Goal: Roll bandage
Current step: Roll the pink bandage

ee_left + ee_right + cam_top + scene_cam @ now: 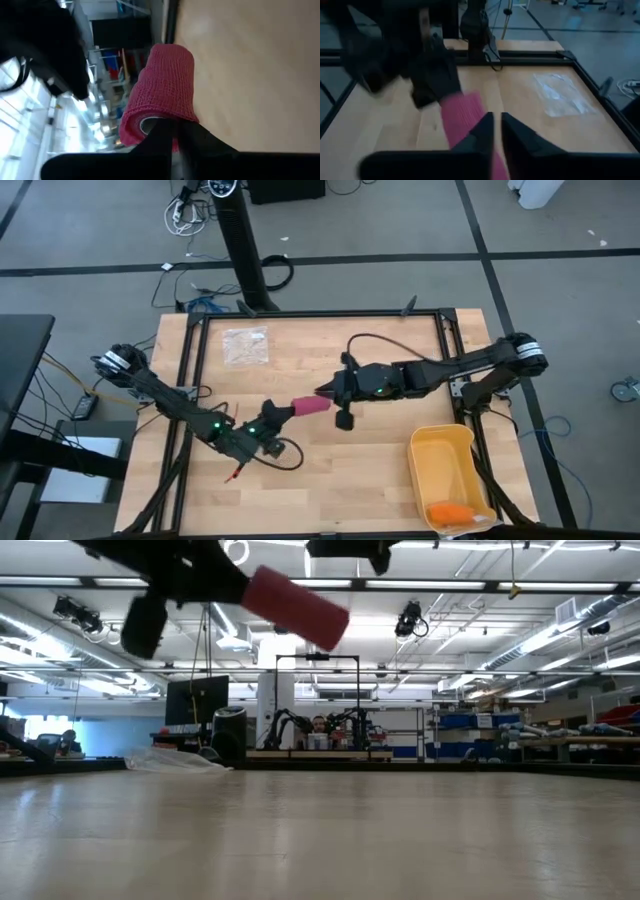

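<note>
At lower left of the high view, left hand (pixel 268 418) gripping one end of the bandage (pixel 310 406), fingers pressed together on the roll's rim, as seen in the left wrist view where the dark fingers (pixel 165 137) nip the edge of the pink cylinder (pixel 160 95). Just right of that, near frame centre, bandage held in the air by the left arm, clear of the surface (pixel 330 480); confirmed in the low view, with the pink roll (pixel 295 606) high in the upper left, well above the wood. Rolling judged all but done: a compact cylinder already, no loose tail visible. Remaining, as a guess: tucking any free end and setting the roll down. Right of centre, right hand (pixel 328 393) at the other end of the roll, fingers (pixel 482 131) nearly closed, narrow gap only, not holding the pink fabric (pixel 462 117). At upper left, a clear plastic bag (pixel 245 345); at lower right, a yellow bin (pixel 445 470) holding an orange object (pixel 450 512).
</note>
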### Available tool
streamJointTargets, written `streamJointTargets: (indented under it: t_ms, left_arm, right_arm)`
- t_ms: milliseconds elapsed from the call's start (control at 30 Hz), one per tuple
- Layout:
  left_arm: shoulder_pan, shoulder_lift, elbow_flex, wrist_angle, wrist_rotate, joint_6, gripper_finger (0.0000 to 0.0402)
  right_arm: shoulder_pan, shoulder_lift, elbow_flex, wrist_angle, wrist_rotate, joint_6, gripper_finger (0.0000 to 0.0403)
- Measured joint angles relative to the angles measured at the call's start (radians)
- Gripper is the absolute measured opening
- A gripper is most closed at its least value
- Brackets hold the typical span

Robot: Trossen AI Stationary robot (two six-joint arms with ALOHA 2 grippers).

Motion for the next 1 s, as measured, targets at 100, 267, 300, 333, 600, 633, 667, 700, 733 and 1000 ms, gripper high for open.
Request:
streamJointTargets:
  t_ms: [100,267,300,333,600,633,667,700,733,1000]
  left_arm:
    - [0.015,0.049,0.0,0.023,-0.039,0.119,0.0016]
    - [0.021,0.09,0.0,0.114,-0.061,0.22,0.0016]
    - [0.021,0.09,0.0,0.133,-0.062,0.227,0.0016]
    - [0.021,0.09,0.0,0.156,-0.063,0.231,0.0016]
    - [0.019,0.094,-0.002,0.207,-0.048,0.265,0.0016]
    - [0.019,0.094,-0.002,0.21,-0.048,0.264,0.0016]
    - [0.019,0.094,0.0,0.212,-0.048,0.263,0.0016]
    - [0.019,0.093,0.002,0.219,-0.048,0.26,0.0016]
    - [0.02,0.092,0.004,0.225,-0.048,0.257,0.0016]
    - [0.02,0.089,0.005,0.23,-0.052,0.254,0.0016]
  right_arm:
    - [0.0,0.059,0.0,0.084,0.021,-0.018,0.0011]
    - [-0.005,0.129,0.0,0.113,0.102,-0.02,0.0004]
    - [-0.007,0.141,0.0,0.116,0.106,-0.02,0.0003]
    - [-0.009,0.154,0.0,0.128,0.105,-0.019,0.0004]
    - [-0.019,0.203,0.002,0.154,0.068,-0.016,0.0003]
    - [-0.019,0.197,0.001,0.153,0.068,-0.017,0.0003]
    - [-0.018,0.187,0.001,0.146,0.068,-0.019,0.0002]
    - [-0.018,0.173,0.001,0.138,0.07,-0.028,0.0002]
    - [-0.016,0.157,0.0,0.133,0.079,-0.041,0.0002]
    - [-0.013,0.089,0.0,0.094,0.044,-0.067,0.0002]
